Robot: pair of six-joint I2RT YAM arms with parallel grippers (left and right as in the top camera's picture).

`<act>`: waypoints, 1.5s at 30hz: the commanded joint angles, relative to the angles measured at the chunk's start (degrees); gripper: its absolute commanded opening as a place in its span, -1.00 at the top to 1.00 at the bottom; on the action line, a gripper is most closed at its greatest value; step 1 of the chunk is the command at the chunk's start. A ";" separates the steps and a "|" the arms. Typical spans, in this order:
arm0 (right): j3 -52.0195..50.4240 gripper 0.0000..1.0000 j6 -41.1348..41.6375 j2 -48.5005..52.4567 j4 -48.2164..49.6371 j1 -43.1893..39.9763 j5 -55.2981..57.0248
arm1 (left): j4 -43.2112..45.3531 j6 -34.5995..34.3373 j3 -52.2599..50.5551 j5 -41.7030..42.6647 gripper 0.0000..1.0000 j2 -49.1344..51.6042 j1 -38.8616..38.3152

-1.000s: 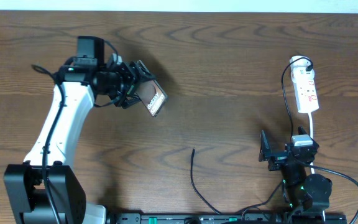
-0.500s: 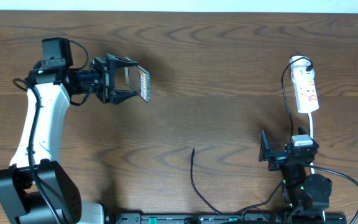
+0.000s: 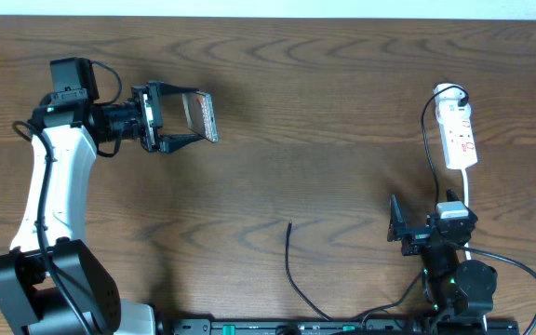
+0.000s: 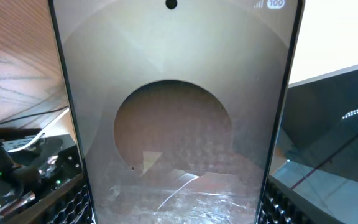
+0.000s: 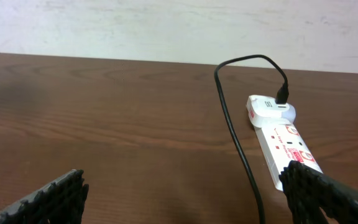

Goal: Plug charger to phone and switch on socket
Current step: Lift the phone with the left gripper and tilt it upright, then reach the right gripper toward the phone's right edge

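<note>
My left hand (image 3: pixel 197 116) is closed on the phone (image 3: pixel 203 113) at the far left of the tabletop (image 3: pixel 324 158), one finger on each long edge. From overhead the slab shows at a slant; in my left wrist view its screen (image 4: pixel 176 124) faces me and fills the picture, with my ribbed pads (image 4: pixel 73 202) at the lower corners. My right hand (image 3: pixel 397 230) sits near the front right, its fingers (image 5: pixel 48 199) spread wide with nothing between them. The charger (image 3: pixel 288 256) lies on the wood between my two arms, its small plug tip pointing away from me, well apart from the phone. The socket (image 3: pixel 460 135) lies at the far right beyond my right hand, with a black lead plugged into a white adapter (image 5: pixel 269 109) at its far end.
</note>
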 commanded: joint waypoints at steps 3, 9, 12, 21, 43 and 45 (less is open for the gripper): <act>-0.15 -0.98 -0.72 -0.33 -0.13 0.50 0.09 | 0.13 -1.42 1.55 3.69 0.85 -1.92 0.24; -0.15 -0.99 -0.72 -0.33 -0.13 0.50 0.09 | 0.07 4.81 1.55 -2.49 0.85 -1.92 0.22; -0.15 -0.99 -0.72 -0.33 -0.13 0.50 0.09 | -0.04 8.74 1.53 -5.66 0.85 -1.92 0.17; -0.15 -0.99 -2.62 -0.33 -0.07 0.50 0.87 | -4.74 11.08 -0.13 -26.18 0.85 -1.90 0.02; 9.88 -0.98 31.30 12.02 15.91 0.44 -12.15 | -3.15 9.92 -2.93 -34.27 0.85 -1.79 -3.91; 14.53 -0.98 34.47 18.97 15.13 0.46 -15.06 | -3.10 9.14 -2.93 -34.29 0.85 -1.79 -4.28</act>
